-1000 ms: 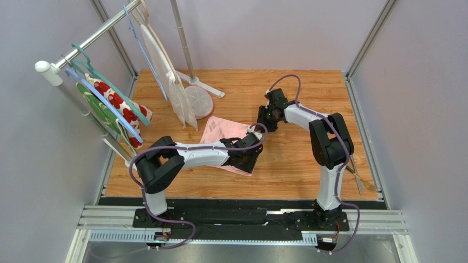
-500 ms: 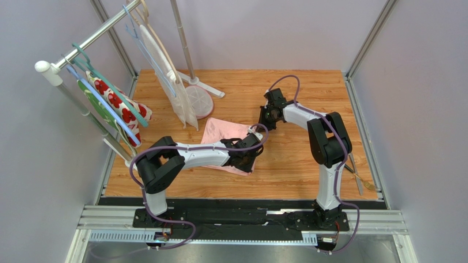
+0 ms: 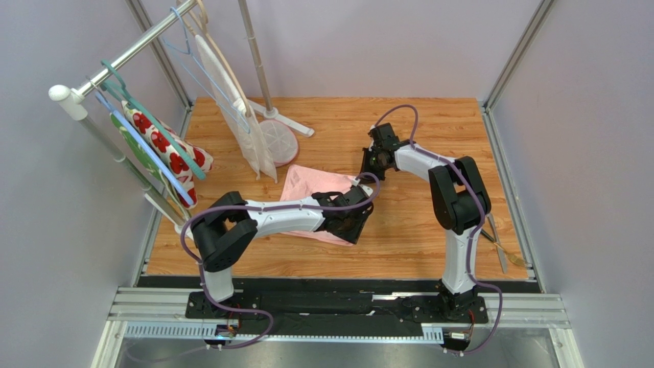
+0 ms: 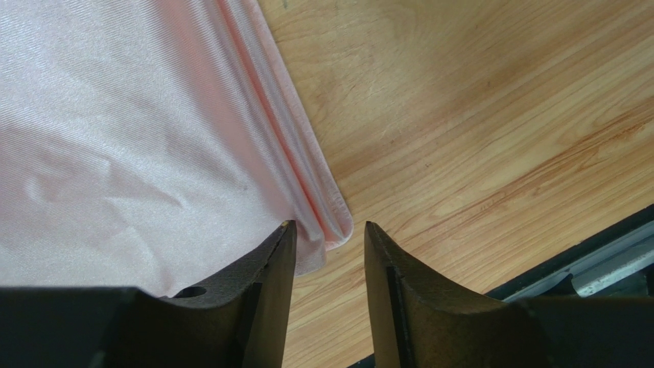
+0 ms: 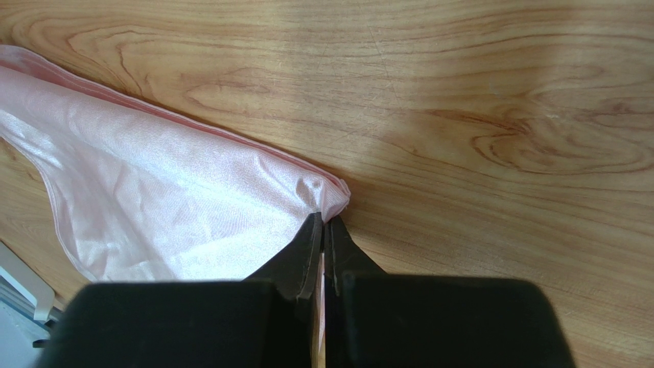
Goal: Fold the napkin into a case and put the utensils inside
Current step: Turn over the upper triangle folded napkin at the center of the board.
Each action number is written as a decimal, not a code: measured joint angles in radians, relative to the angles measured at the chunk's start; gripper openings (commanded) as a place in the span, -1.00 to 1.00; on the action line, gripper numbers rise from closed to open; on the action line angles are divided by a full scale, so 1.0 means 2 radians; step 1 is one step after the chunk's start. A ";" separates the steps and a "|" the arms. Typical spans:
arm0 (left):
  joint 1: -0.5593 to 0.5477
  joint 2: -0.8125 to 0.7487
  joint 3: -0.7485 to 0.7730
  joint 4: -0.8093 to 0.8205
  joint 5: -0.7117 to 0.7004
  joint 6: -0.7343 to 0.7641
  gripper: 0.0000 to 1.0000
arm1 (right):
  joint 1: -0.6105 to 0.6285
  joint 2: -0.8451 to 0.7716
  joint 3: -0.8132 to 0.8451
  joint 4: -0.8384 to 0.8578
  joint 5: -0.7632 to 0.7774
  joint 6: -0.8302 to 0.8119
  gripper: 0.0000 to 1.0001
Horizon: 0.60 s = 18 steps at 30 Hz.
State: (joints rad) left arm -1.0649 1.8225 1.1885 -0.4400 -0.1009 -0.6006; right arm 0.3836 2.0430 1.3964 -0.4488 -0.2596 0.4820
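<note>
Right wrist view: I have right end effector pinching the napkin corner barely, left end effector open, empty; pulling may slip it

The napkin is thin pink cloth with a soft satin sheen, finely woven and lightly creased, its hem doubled at the left gripper jaws. The fingers look like matt black plastic. Beyond the jaws, the table is smooth, pale, grained wood.
</note>
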 measured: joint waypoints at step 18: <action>-0.026 0.058 0.061 -0.063 -0.066 -0.003 -0.13 | 0.000 0.001 0.000 0.002 -0.005 0.001 -1.00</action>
State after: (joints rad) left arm -1.1175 1.9381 1.3109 -0.5663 -0.2325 -0.6060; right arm 0.3832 2.0445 1.3964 -0.4438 -0.2687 0.4835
